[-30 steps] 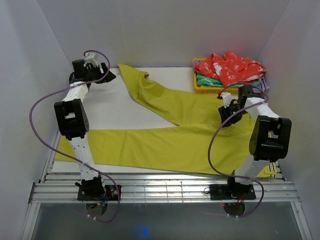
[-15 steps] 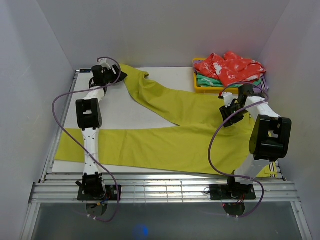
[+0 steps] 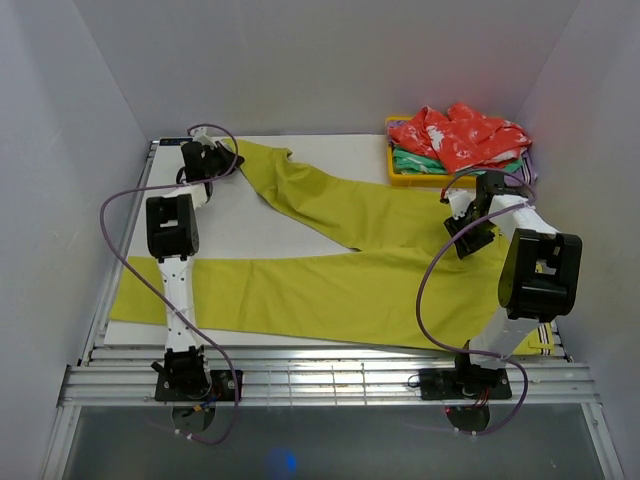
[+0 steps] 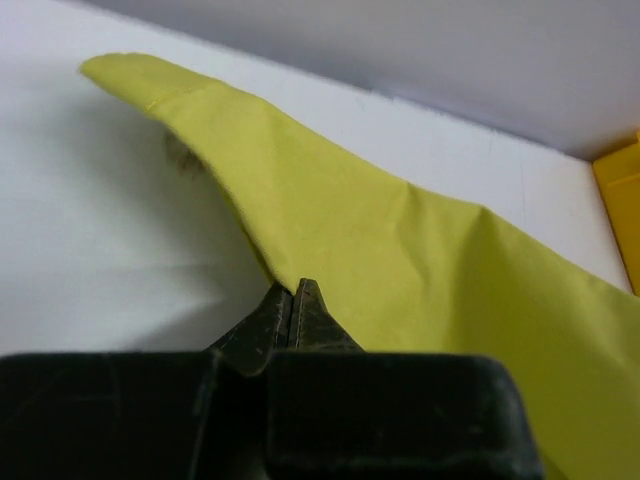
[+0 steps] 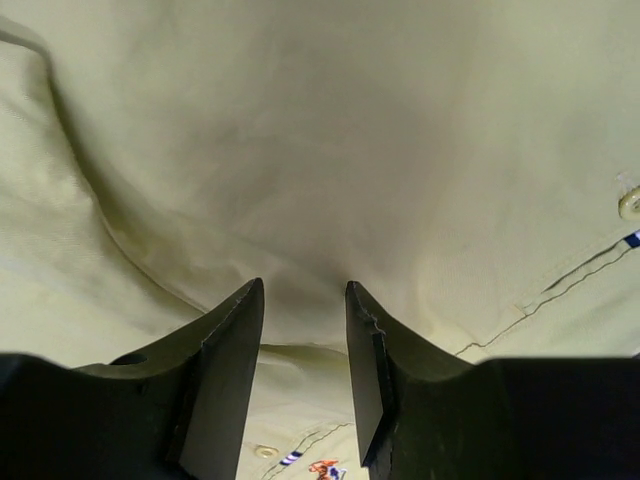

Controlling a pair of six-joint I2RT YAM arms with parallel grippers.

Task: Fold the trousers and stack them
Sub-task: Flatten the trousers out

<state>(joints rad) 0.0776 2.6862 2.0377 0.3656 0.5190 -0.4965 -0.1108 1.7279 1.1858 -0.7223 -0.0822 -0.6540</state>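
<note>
Trousers [image 3: 330,285] of mustard yellow-green cloth lie spread across the white counter [image 3: 240,215]. The waist is at the right, one leg runs left along the near side, and the other angles toward the far left corner. The left arm [image 3: 172,228] reaches to that far leg, its jaws closed on the cloth's edge just short of the hem, which the wrist view shows raised off the counter with shadow beneath. The right arm [image 3: 538,270] hangs over the waist area, jaws open, tips close above the fabric near a button [image 5: 630,203] and a pocket seam. At the far right, a yellow bin [image 3: 400,178] holds a red patterned garment [image 3: 455,135] atop a green garment [image 3: 410,160].
</note>
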